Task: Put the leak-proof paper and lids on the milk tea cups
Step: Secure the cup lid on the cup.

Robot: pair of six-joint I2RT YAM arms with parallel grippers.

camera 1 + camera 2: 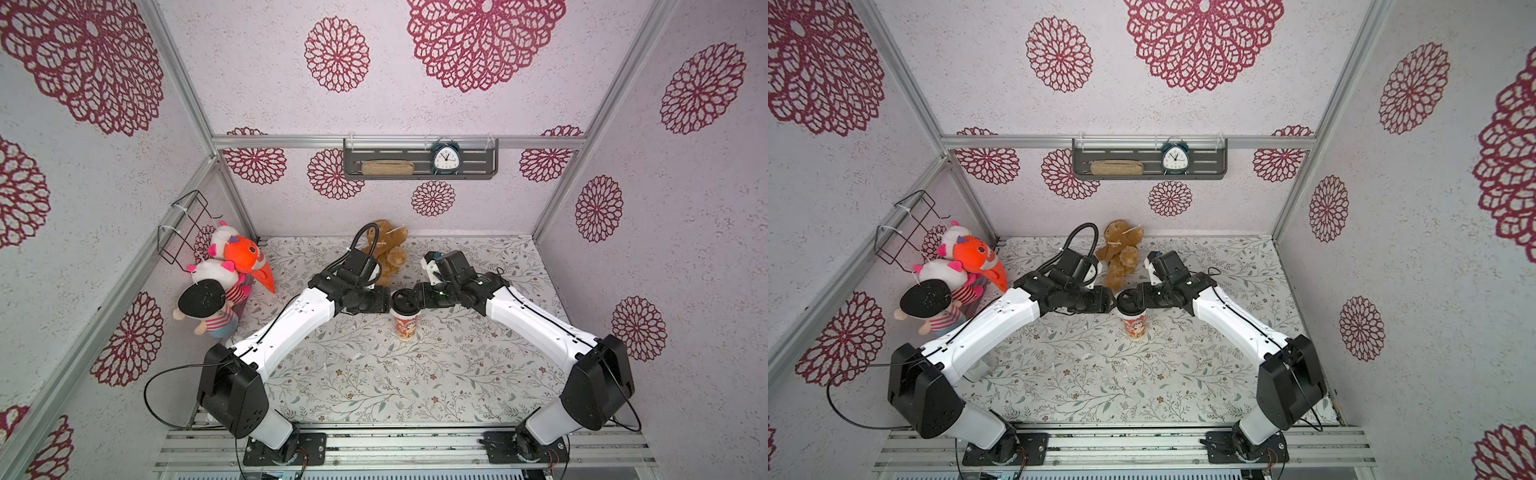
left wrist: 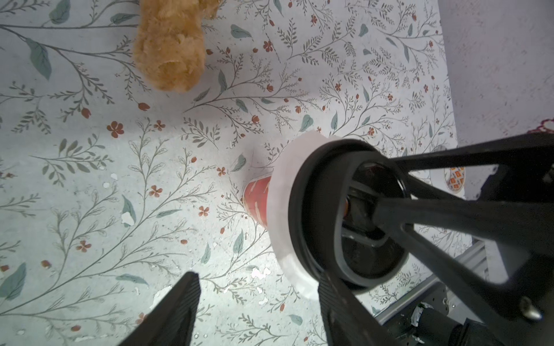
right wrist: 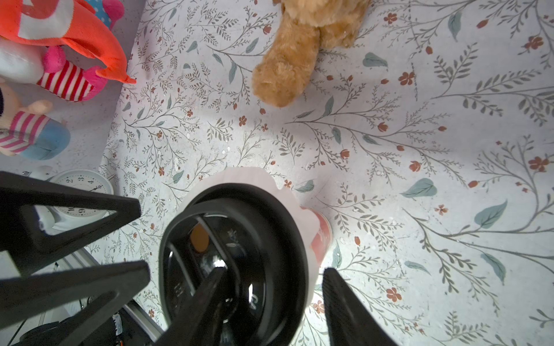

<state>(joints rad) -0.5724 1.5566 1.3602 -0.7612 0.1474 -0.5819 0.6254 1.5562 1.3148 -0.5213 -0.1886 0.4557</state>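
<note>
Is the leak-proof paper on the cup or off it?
On: the leak-proof paper drapes over the rim of the cup, pinned beneath the black lid.

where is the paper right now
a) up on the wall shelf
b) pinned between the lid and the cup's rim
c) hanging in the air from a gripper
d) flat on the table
b: the paper shows as a white frill sticking out all round under the black lid, which sits on top of the cup.

Whitish paper [image 2: 280, 209] atop upright red-printed cup [image 1: 405, 328]
</note>
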